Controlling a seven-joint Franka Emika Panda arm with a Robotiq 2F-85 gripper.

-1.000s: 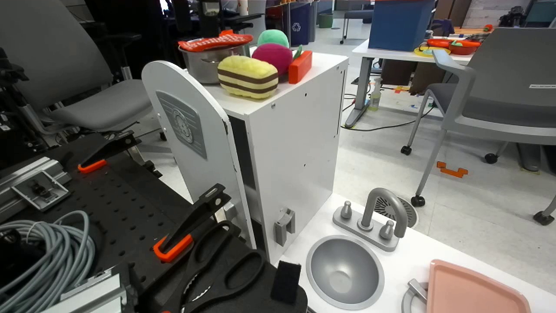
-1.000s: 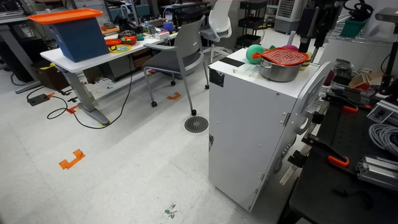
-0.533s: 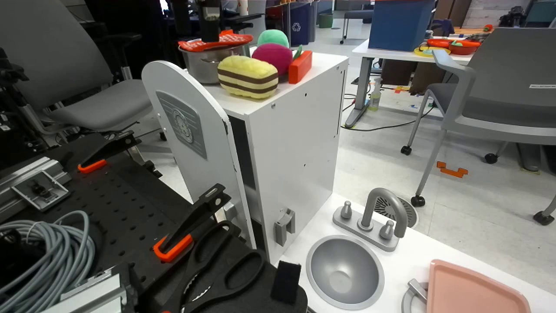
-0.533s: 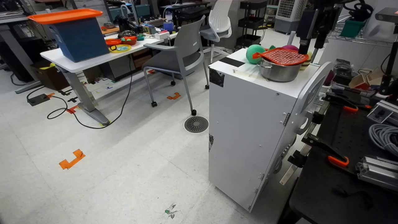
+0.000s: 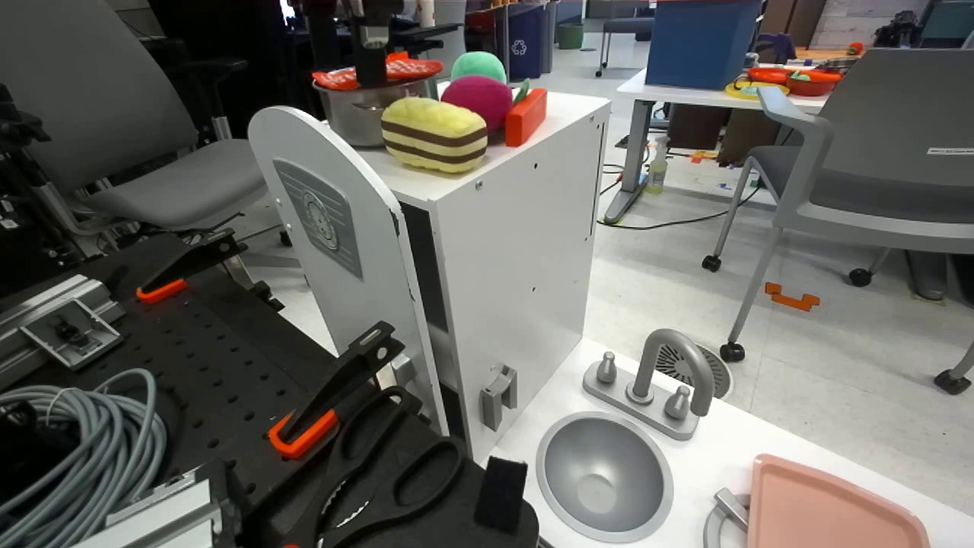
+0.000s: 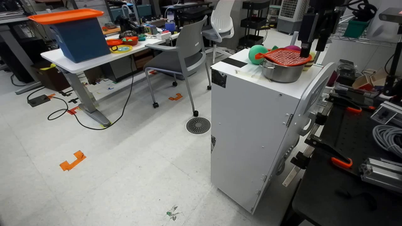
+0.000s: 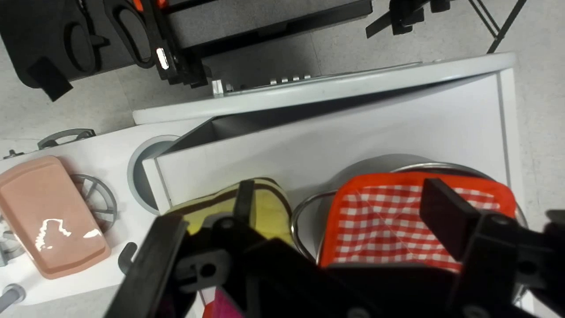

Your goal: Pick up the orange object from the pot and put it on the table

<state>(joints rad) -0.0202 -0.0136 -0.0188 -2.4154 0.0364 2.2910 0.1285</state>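
Presently, jaws stand wide apart, one side over the cloth point(image 7: 384, 221), which lies across the rim of the pot point(image 6: 281, 74); judged best to straddle the cloth's edge squarely, close without nipping the rim, and lift straight up.

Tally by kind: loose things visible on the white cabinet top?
Metal pot: 1
Checked orange cloth: 1
Blocks (yellow striped block, orange block): 2
Balls (green ball, magenta ball): 2
Total: 6
Green leafy bit: uncounted, unclear if separate.
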